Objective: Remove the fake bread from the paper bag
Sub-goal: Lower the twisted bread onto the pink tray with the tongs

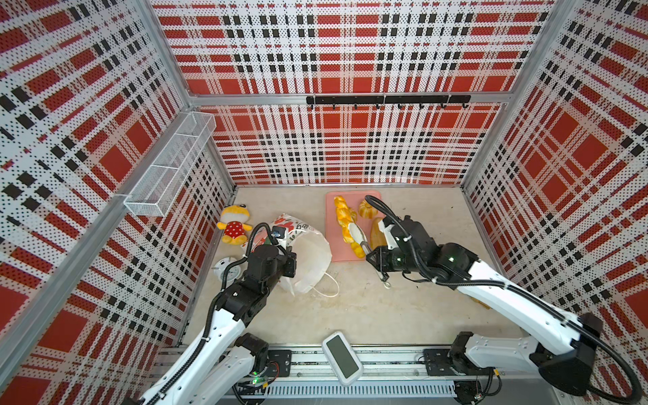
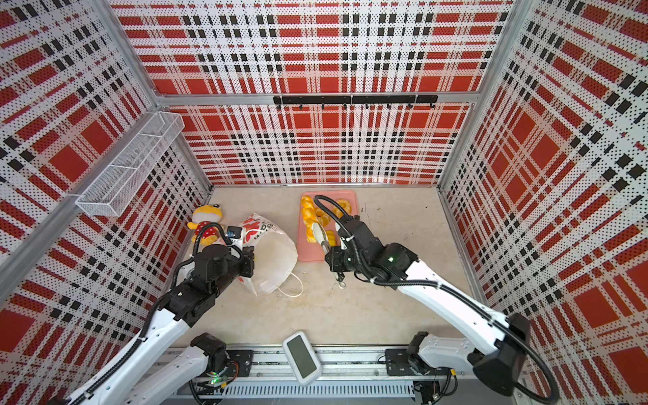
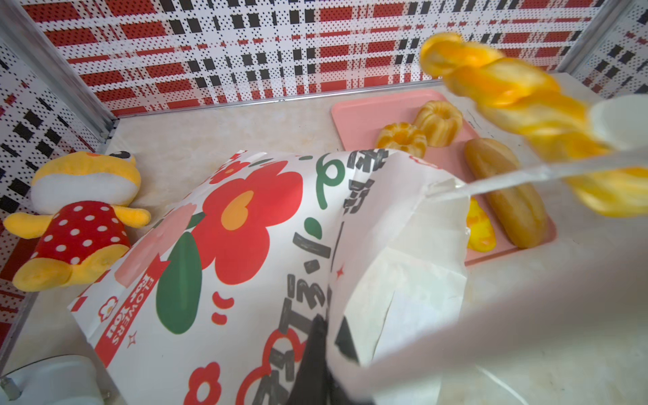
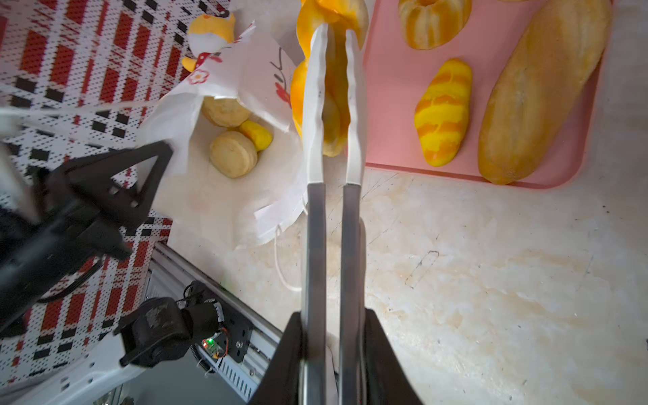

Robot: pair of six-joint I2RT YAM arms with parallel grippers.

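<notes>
Presently three breads [image 4: 233,158] in bag [image 4: 210,210], four on tray [image 4: 392,115]; left fingers [image 3: 312,357] pinch bag, right fingers [image 4: 280,371] clamp tongs [image 4: 315,245].

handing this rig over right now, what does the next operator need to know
Left claw: shut on the rim of the white floral paper bag, holding its mouth open.
Right claw: shut on metal white-tipped tongs, which clamp a twisted golden toy bread stick over the pink plastic tray edge.
Done: two ring cakes, a long brown loaf and a striped yellow roll lie on the tray.
Left: set the stick down; two pale round buns and a small yellow piece remain in the bag.
</notes>
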